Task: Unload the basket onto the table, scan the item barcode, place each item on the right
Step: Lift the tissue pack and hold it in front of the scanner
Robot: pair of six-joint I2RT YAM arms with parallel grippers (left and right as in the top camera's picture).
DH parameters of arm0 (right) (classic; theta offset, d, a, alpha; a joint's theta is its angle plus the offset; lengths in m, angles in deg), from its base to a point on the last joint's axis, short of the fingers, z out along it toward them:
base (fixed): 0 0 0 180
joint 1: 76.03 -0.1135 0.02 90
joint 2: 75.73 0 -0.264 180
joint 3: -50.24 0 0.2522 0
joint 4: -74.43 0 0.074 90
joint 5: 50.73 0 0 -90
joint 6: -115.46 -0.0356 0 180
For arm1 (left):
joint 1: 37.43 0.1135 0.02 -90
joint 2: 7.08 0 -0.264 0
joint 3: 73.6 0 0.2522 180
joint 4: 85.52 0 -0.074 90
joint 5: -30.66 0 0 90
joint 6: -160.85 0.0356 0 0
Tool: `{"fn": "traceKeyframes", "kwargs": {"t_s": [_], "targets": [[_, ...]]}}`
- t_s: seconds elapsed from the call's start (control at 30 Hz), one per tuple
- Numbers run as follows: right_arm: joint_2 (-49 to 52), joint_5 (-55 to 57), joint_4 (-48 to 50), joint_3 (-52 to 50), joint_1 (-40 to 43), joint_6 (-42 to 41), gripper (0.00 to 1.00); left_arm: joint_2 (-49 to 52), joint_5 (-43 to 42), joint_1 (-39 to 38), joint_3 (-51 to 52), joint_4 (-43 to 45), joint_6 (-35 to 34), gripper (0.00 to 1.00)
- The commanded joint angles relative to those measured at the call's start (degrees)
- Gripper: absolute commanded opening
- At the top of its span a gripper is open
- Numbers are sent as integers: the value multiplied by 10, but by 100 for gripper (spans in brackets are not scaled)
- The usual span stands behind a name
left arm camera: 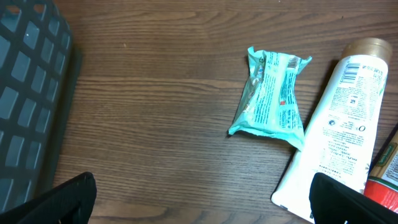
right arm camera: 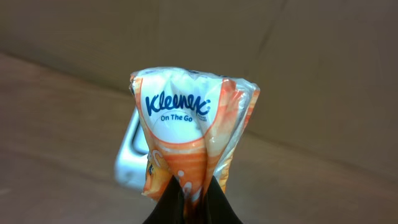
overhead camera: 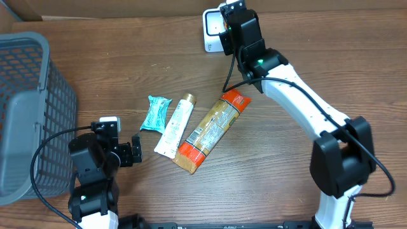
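At table's far edge: tissue pack [right arm camera: 193, 137] stood just before white scanner [overhead camera: 212, 28], long axis pointing straight out from the tool.
Right tool [right arm camera: 193, 202]: clenched on pack's end.
Left tool [left arm camera: 205, 202]: released.
Basket [overhead camera: 32, 44]: grey mesh, sat left.

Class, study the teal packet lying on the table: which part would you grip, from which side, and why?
Grip the teal packet across its narrow middle, coming straight down from above with the open left gripper. It lies flat, so only its long edges offer opposing faces. Probably favour the far half: the near corner sits right by the white tube, leaving little finger room.
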Motion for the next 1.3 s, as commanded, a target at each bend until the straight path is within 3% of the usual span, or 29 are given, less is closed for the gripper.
{"fn": "traceKeyframes", "kwargs": {"t_s": [0.0,0.17,0.5,1.27], "targets": [[29,74,42,14,-2,92,3,1,-8,3,2,2,11,100],[80,76,100,44,-3,163,3,1,-8,3,2,2,11,100],[177,72,217,47,-18,435,3,1,-8,3,2,2,11,100],[197,95,236,47,-23,450,3,1,-8,3,2,2,11,100]]}}
